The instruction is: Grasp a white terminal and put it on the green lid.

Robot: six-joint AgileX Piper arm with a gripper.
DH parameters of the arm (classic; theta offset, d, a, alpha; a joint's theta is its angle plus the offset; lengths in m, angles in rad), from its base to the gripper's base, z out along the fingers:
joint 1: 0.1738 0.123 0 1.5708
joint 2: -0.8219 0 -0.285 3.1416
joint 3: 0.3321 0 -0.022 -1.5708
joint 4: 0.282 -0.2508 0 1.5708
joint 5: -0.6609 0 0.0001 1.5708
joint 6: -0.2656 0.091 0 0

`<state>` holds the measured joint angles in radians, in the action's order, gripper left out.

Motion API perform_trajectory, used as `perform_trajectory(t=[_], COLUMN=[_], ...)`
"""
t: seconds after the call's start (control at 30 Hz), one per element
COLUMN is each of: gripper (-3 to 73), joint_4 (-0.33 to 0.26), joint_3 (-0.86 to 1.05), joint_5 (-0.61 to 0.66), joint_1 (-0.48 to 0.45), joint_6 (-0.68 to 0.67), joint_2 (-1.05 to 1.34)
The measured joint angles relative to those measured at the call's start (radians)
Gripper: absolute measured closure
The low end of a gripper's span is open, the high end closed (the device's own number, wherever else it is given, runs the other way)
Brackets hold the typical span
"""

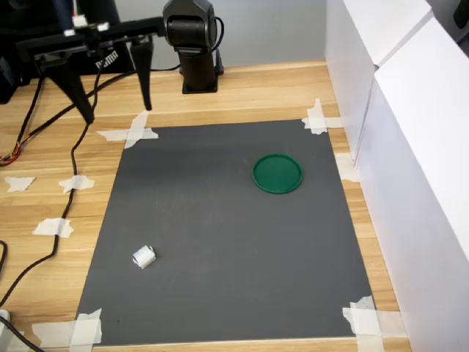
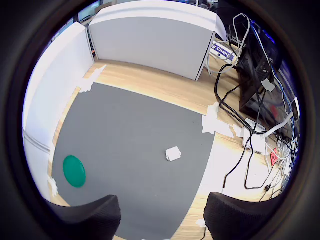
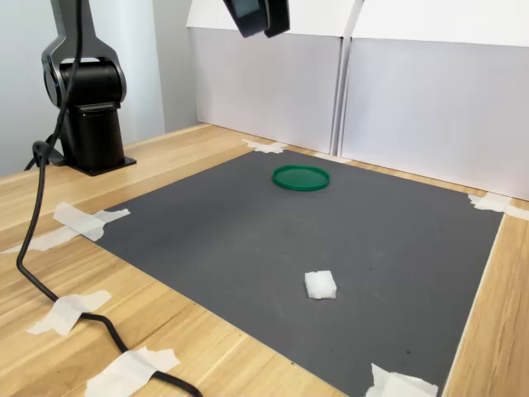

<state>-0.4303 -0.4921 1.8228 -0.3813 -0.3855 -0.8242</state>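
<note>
While we look across the dark grey rectangular mat [image 1: 234,235] taped at its corners to the pale wooden worktop [image 1: 249,92], the tiny white plastic terminal [image 1: 143,256], a roughly cubic block, lies alone on the mat near the corner toward the first exterior view's lower left. The flat round dark-green plastic lid [image 1: 278,174] rests on the same mat well apart from it, toward the first exterior view's upper right and close to the white panel walls [image 1: 410,147]. Our black gripper [image 1: 113,81] hangs high above the mat's far edge, beside the arm's black base [image 1: 198,51], and its two fingers [image 2: 90,217] stand wide apart with nothing between them, as the wrist view shows most plainly. We judge that no part of the task is done: the terminal is untouched and the lid is bare. From here the main risk is the small size of the block. If we come down a little off centre, one finger may strike it first and push it across the smooth mat, or tip it over. Closing on a ridged or hollow side could let it twist or squirt out. White tape scraps [image 1: 132,134] at the corners look much like it and could mislead the approach.
</note>
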Motion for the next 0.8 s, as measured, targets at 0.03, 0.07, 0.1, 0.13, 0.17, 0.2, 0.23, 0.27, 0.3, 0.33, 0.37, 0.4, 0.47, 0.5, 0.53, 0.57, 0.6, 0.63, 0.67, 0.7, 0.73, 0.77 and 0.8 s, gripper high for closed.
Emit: perform_trajectory(t=[0.03, 0.07, 0.1, 0.13, 0.17, 0.2, 0.23, 0.27, 0.3, 0.33, 0.37, 0.4, 0.47, 0.5, 0.53, 0.57, 0.6, 0.63, 0.67, 0.7, 0.73, 0.77, 0.8], gripper=[-2.0, -2.0, -2.0, -2.0, -2.0, -2.0, -2.0, -1.8, -1.6, -1.4, -1.0, -0.6, 0.0, 0.2, 0.6, 0.8, 0.9, 1.0, 0.9, 0.9, 0.9, 1.1, 1.1], joint_4=[0.005, 0.014, 0.023, 0.033, 0.042, 0.048, 0.051, 0.052, 0.053, 0.053, 0.054, 0.06, 0.094, 0.119, 0.141, 0.158, 0.168, 0.168, 0.168, 0.168, 0.17, 0.175, 0.181], joint_3=[-0.016, -0.032, -0.047, -0.063, -0.079, -0.096, -0.11, -0.128, -0.144, -0.16, -0.17, -0.181, -0.196, -0.199, -0.2, -0.2, -0.2, -0.2, -0.2, -0.2, -0.2, -0.2, -0.2], joint_5=[0.012, 0.024, 0.033, 0.042, 0.049, 0.053, 0.053, 0.054, 0.055, 0.055, 0.055, 0.056, 0.058, 0.058, 0.058, 0.058, 0.058, 0.057, 0.054, 0.048, 0.039, 0.027, 0.011], joint_1=[-0.004, -0.005, -0.005, -0.005, -0.005, -0.005, -0.005, -0.005, -0.005, -0.005, -0.005, -0.002, 0.017, 0.03, 0.049, 0.067, 0.082, 0.092, 0.101, 0.106, 0.108, 0.108, 0.108], joint_6=[-0.021, -0.038, -0.05, -0.058, -0.064, -0.068, -0.07, -0.072, -0.074, -0.074, -0.074, -0.074, -0.074, -0.074, -0.074, -0.073, -0.069, -0.065, -0.059, -0.053, -0.048, -0.044, -0.041], joint_2=[-0.022, -0.045, -0.068, -0.09, -0.112, -0.133, -0.149, -0.168, -0.186, -0.203, -0.219, -0.232, -0.262, -0.274, -0.288, -0.305, -0.32, -0.331, -0.345, -0.358, -0.37, -0.38, -0.391])
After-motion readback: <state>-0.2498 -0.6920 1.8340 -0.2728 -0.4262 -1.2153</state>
